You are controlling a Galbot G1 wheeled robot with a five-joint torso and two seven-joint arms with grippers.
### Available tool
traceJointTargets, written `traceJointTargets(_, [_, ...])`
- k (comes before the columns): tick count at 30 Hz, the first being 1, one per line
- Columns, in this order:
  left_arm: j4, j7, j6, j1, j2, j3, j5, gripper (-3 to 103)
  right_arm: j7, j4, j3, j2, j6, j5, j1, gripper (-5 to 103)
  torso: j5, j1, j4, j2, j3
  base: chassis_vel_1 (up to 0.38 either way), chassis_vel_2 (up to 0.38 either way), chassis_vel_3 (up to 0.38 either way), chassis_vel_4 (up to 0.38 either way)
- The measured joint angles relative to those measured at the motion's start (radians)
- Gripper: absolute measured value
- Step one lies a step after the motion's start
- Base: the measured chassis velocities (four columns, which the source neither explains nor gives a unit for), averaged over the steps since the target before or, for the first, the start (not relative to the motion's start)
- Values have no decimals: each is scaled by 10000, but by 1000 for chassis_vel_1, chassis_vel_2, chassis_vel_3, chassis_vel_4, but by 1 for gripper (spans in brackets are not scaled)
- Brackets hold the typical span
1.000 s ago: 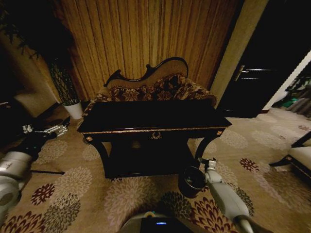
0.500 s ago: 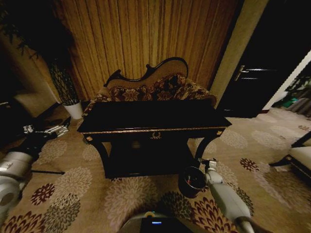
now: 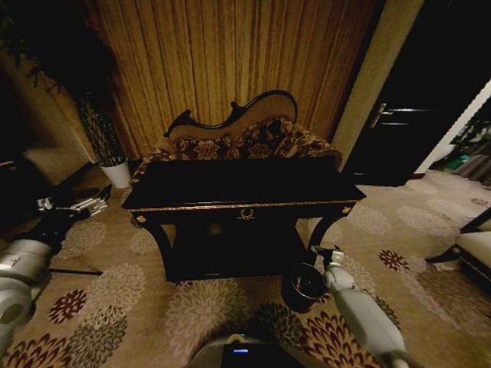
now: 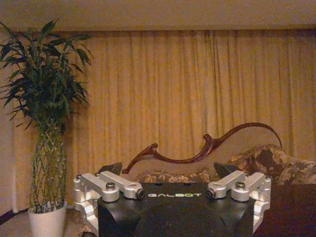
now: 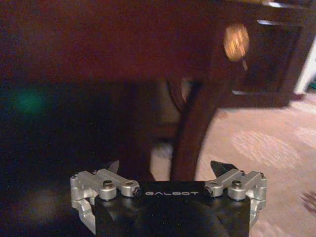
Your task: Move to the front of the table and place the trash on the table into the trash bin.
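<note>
Table (image 3: 238,188) stands ahead of me, glossy black, gold trim on front edge. Trash bin (image 3: 302,285) sits on carpet by table's right front leg. My right gripper (image 3: 321,251) hovers just above bin, fingers wide. My left gripper (image 3: 70,205) hangs left of table, fingers wide.

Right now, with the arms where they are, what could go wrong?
1. The right gripper hangs low, open, close to the trash bin and the table leg; a forward or sideways move could knock the bin over or clip the leg.
2. The tabletop looks uniformly dark from the head view, so no trash can be made out; a grasp planned from here may miss.
3. The left gripper, open, is out beside the table's left corner near the plant pot; swinging could hit either.
</note>
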Motion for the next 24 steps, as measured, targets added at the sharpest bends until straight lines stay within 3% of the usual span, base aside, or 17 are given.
traceJointTargets(5, [3, 11, -62, -6, -121, -56, 0, 100, 33, 2584, 226, -657, -265, 353, -593, 100, -2, 0, 4, 0, 0, 0, 0, 0, 0])
traceJointTargets(11, [-13, 13, -69, -27, -210, -64, 0, 100, 137, 4101, 380, -1034, -660, 685, -775, 100, -1, 0, 3, 1, 0, 0, 0, 0, 0])
traceJointTargets(15, [-60, 12, -75, -71, -348, -61, 9, 100, 784, 6336, 404, -1398, -1429, 1120, -809, 100, -2, 0, 3, 0, 0, 0, 0, 0, 0])
traceJointTargets(24, [-60, -3, -47, -25, -566, -168, 48, 100, 1416, 8175, 452, -1724, -2160, 1616, -793, 100, -1, 0, 4, 1, 0, 0, 0, 0, 0])
